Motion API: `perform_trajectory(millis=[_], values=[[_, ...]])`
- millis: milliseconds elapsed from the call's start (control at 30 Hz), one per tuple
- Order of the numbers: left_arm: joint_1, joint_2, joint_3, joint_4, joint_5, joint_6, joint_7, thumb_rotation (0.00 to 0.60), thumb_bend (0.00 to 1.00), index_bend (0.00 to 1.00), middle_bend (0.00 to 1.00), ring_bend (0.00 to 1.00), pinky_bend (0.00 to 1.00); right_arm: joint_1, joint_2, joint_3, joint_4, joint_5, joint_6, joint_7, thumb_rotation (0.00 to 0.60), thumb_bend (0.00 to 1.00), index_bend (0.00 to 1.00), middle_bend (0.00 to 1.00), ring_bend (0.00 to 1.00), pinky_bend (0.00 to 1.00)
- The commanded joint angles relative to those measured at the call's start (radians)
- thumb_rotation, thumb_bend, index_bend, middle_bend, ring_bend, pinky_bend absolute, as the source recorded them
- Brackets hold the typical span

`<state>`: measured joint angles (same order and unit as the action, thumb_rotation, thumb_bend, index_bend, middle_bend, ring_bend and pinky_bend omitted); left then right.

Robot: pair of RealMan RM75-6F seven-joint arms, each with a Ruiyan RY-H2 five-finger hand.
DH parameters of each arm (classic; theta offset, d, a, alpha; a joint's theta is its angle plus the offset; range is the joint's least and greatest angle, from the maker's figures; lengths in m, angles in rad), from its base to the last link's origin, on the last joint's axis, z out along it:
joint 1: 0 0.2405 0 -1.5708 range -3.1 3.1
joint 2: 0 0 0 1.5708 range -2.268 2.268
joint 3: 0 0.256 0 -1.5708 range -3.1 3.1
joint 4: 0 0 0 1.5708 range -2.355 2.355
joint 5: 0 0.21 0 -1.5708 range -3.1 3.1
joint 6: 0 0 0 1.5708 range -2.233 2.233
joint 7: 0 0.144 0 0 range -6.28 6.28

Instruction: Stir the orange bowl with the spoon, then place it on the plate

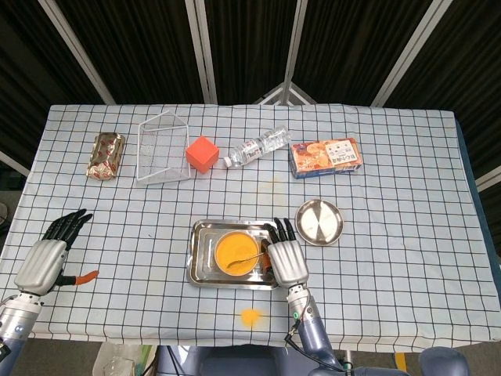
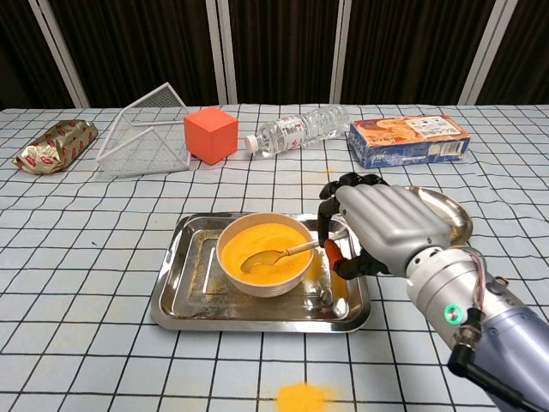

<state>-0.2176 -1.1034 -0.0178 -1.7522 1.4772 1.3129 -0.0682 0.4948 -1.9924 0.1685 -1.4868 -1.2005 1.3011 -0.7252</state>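
Pinching spoon [image 2: 276, 254] handle, R hand [image 2: 377, 227], fingers curled

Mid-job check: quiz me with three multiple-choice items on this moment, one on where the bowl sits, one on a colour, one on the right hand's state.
1. The orange bowl sits:
A. in the metal tray
B. on the round plate
C. in the wire basket

2. The cube is:
A. blue
B. orange-red
C. green

3. The right hand:
A. holds the spoon
B. rests open, away from it
C. grips the bottle

Answers:
A, tray rim surrounds the bowl.
B, plainly orange-red.
A, fingers close on the spoon handle.
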Motion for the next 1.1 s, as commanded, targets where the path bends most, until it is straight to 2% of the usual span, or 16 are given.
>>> perform_trajectory(millis=[33,433,667,833,1100], values=[[0.0,0.0,0.0,0.0,0.0,0.001,0.0,0.6,0.0,0.0,0.0,0.0,0.02,-0.001,0.001,0.0,-0.001,0.001,0.0,-0.001,0.6,0.62,0.56,0.2,0.0,0.0],[0.0,-0.001,0.0,-0.001,0.001,0.0,0.002,0.6,0.0,0.0,0.0,0.0,0.02,-0.001,0.007,0.004,-0.008,-0.019,0.01,0.014,0.6,0.64,0.65,0.27,0.0,0.0],[-0.001,-0.001,-0.001,-0.002,-0.003,-0.001,0.003,0.6,0.0,0.0,0.0,0.0,0.02,0.004,-0.011,0.014,0.028,-0.059,0.03,0.052,0.6,0.64,0.77,0.32,0.01,0.0],[-0.001,0.0,-0.002,-0.002,-0.003,-0.001,-0.002,0.6,0.0,0.0,0.0,0.0,0.02,0.011,-0.038,0.022,0.094,-0.111,0.065,0.084,0.6,0.64,0.8,0.34,0.02,0.0],[-0.002,0.001,-0.003,0.0,-0.001,-0.001,-0.011,0.6,0.0,0.0,0.0,0.0,0.02,0.043,-0.078,0.021,0.293,-0.279,0.179,0.122,0.6,0.64,0.8,0.36,0.06,0.0]])
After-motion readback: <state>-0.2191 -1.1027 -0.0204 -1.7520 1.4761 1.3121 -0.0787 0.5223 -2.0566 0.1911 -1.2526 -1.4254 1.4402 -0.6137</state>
